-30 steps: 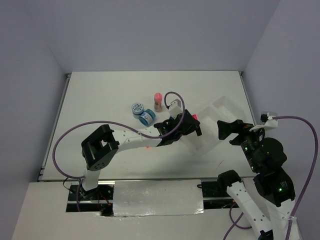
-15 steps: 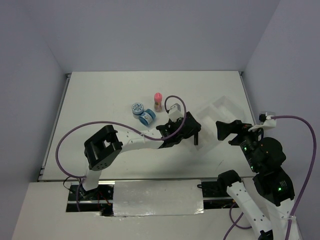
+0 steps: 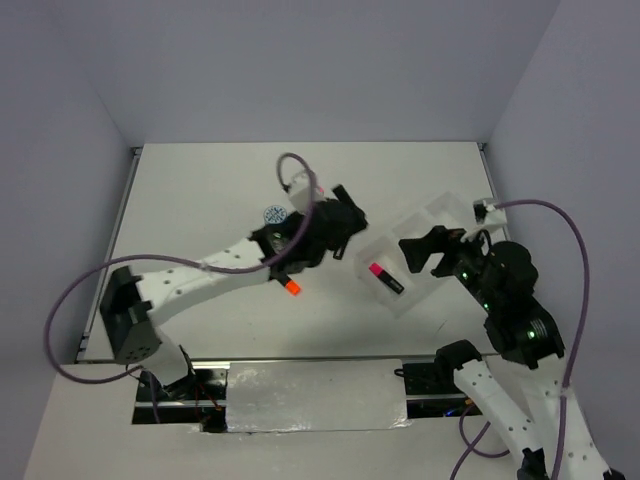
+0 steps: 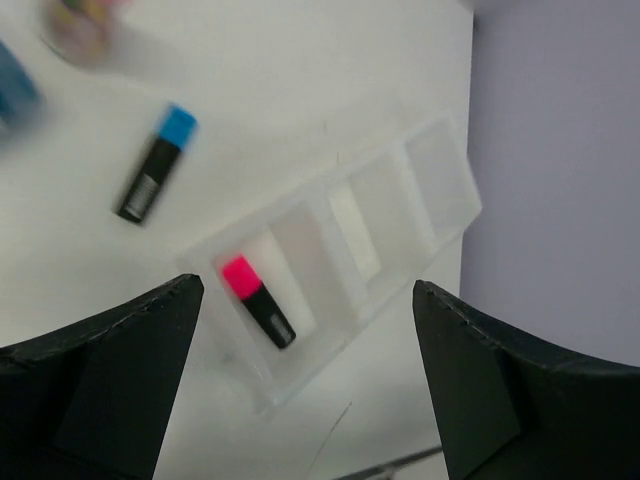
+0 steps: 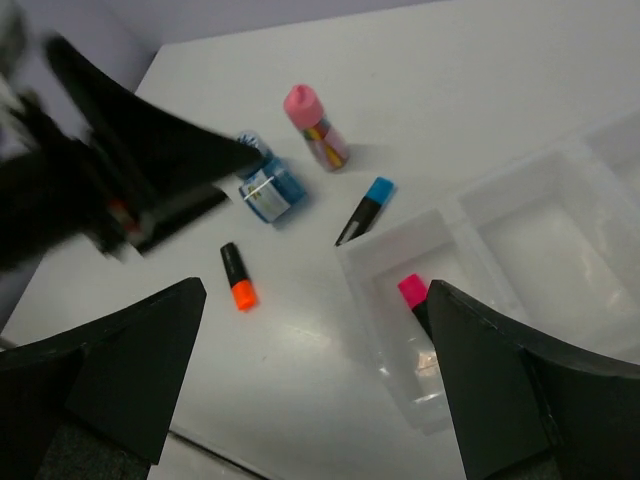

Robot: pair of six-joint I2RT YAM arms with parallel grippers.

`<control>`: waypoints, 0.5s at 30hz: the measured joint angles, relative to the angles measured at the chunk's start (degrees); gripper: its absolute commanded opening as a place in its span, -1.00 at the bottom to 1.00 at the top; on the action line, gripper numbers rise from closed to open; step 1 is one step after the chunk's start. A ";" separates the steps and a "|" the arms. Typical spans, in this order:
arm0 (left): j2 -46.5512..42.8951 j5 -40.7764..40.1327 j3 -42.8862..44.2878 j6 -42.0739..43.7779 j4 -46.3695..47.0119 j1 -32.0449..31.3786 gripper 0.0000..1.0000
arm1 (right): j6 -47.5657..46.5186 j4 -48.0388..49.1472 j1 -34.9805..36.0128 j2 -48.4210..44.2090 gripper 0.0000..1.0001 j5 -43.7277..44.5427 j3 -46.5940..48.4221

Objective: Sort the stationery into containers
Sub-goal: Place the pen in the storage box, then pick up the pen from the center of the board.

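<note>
Left wrist view:
- pink-capped tube (image 4: pixel 82 22) at 11 o'clock: smeared, cut by top edge
- disc (image 4: pixel 14 92) at 10 o'clock: blue blur, cut by left edge, pattern unreadable
- left gripper (image 4: pixel 308 288): both fingers (image 4: pixel 95 390) cut by bottom edge

Right wrist view:
- left arm (image 5: pixel 90 190) at 9 o'clock: motion-blurred, overlaps disc; one or two there, cannot tell
- pink-capped marker (image 5: pixel 412 291): body behind finger of right gripper (image 5: pixel 316 288)
- tray (image 5: pixel 520 230): cut by right edge at 3 o'clock

Overhead view:
- left arm hides tube and blue-capped marker (image 4: pixel 155 163)
- most of disc shows
- orange-capped marker (image 3: pixel 291 286): body partly under arm
- right gripper overlaps tray's middle
</note>
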 measured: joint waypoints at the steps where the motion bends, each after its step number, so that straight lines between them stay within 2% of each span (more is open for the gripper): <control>1: -3.52 -0.17 -0.11 0.76 -2.51 1.95 0.99 | 0.22 1.68 0.02 2.34 1.00 -2.23 -0.72; 3: -10.82 0.85 -2.29 3.10 -5.25 8.15 0.99 | 0.94 5.55 1.07 7.13 0.99 -4.63 -2.19; 5: -18.86 3.04 -7.78 7.19 -5.97 17.90 0.99 | 1.60 9.14 4.35 12.63 1.00 -5.40 -3.54; 7: -26.23 3.43 -13.88 11.74 -9.75 29.83 0.99 | 1.44 11.56 11.28 20.17 1.00 -2.56 -3.21; 9: -31.45 2.49 -17.57 15.10 -15.26 37.18 0.99 | 0.57 12.66 20.35 29.59 1.00 0.63 -0.42; 11: -35.54 1.97 -18.97 18.80 -20.81 39.12 0.99 | -0.87 14.27 27.52 41.16 0.98 2.51 4.72; 15: -43.21 3.13 -18.97 26.73 -26.69 39.10 0.99 | -2.86 16.17 33.57 60.39 0.89 4.85 13.75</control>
